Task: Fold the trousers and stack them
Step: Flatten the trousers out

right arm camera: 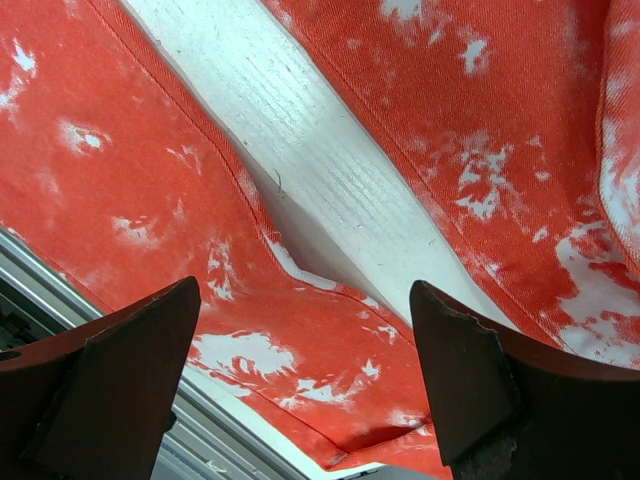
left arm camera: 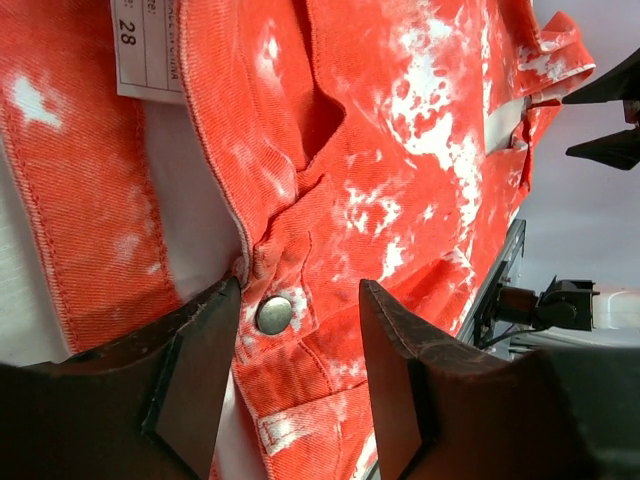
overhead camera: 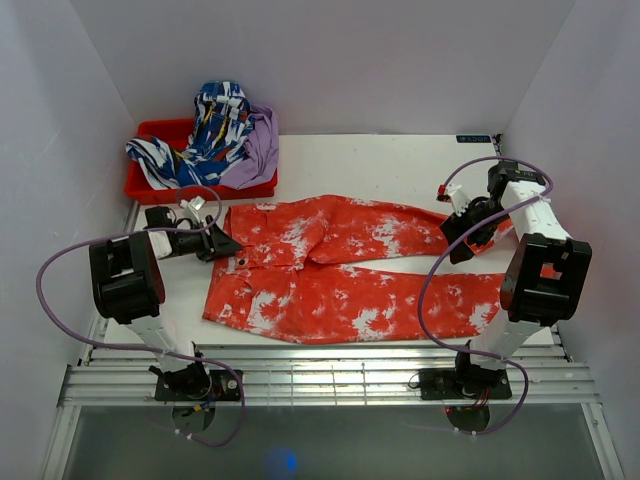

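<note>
The orange-red tie-dye trousers lie flat across the table, waistband to the left, two legs running right with a gap between them. My left gripper is open at the waistband; in the left wrist view its jaws stand either side of the metal button and the fabric. My right gripper is open just above the leg ends; in the right wrist view it hovers over the near leg, empty.
A red bin at the back left holds a blue-and-white patterned garment and a purple garment. White walls close in left, right and behind. A metal rail runs along the near edge.
</note>
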`<state>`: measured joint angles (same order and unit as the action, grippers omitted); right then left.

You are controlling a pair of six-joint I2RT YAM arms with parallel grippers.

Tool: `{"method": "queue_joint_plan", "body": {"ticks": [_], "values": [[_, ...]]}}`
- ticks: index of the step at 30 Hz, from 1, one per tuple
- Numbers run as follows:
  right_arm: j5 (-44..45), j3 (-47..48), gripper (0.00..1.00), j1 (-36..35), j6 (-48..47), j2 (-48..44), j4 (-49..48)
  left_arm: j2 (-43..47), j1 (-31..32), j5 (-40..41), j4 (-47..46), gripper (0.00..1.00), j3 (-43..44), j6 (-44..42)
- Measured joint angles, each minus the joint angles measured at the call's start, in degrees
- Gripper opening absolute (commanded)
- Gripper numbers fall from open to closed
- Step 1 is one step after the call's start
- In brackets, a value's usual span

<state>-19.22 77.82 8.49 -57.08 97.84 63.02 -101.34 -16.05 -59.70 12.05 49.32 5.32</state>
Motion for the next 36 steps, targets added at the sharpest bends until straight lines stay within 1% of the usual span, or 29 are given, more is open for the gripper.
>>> {"method": "queue_joint_plan", "body": {"ticks": [3,4,6,7,8,11,16,22,25,29,36], "values": [[0.0,0.0,0.91,0.0,0.0,0.0,0.0,-1.09,0.07,-0.28,-0.07,0.52,0.0,-0.24],[-0.02,0.0,0.91,0.0,0.0,0.0,0.0,-1.57,0.09,-0.55,-0.13,0.44,0.02,-0.31],[0.0,0.0,0.9,0.0,0.0,0.0,0.0,-2.56,0.09,-0.76,-0.15,0.34,0.04,-0.31],[0.0,0.0,0.9,0.0,0.0,0.0,-0.02,-2.95,0.13,-0.83,-0.17,0.23,0.07,-0.42],[0.0,0.0,0.9,0.0,0.0,0.0,-0.02,-3.17,0.15,-0.81,0.04,0.16,0.15,-0.35],[0.09,-0.07,0.9,0.0,-0.04,0.0,-0.07,-3.06,0.15,-0.72,1.18,0.0,0.81,-1.55],[0.44,-0.76,0.9,0.0,-0.09,0.0,-0.2,0.0,-0.46,-0.2,3.65,0.0,1.49,-3.91],[0.66,-0.81,0.89,0.0,-0.11,0.0,-0.17,6.69,-1.99,0.24,5.97,0.0,2.38,-7.17],[0.68,-0.81,0.89,0.0,-0.11,0.0,-0.17,7.74,-2.43,1.25,6.6,0.0,3.08,-8.04],[0.68,-0.81,0.89,0.0,-0.13,0.0,-0.15,7.69,-3.74,5.62,8.83,0.0,3.3,-9.51],[0.79,-0.81,0.89,0.0,-0.17,0.0,-0.17,4.09,-9.49,16.02,10.36,0.0,6.43,-10.97]]}}
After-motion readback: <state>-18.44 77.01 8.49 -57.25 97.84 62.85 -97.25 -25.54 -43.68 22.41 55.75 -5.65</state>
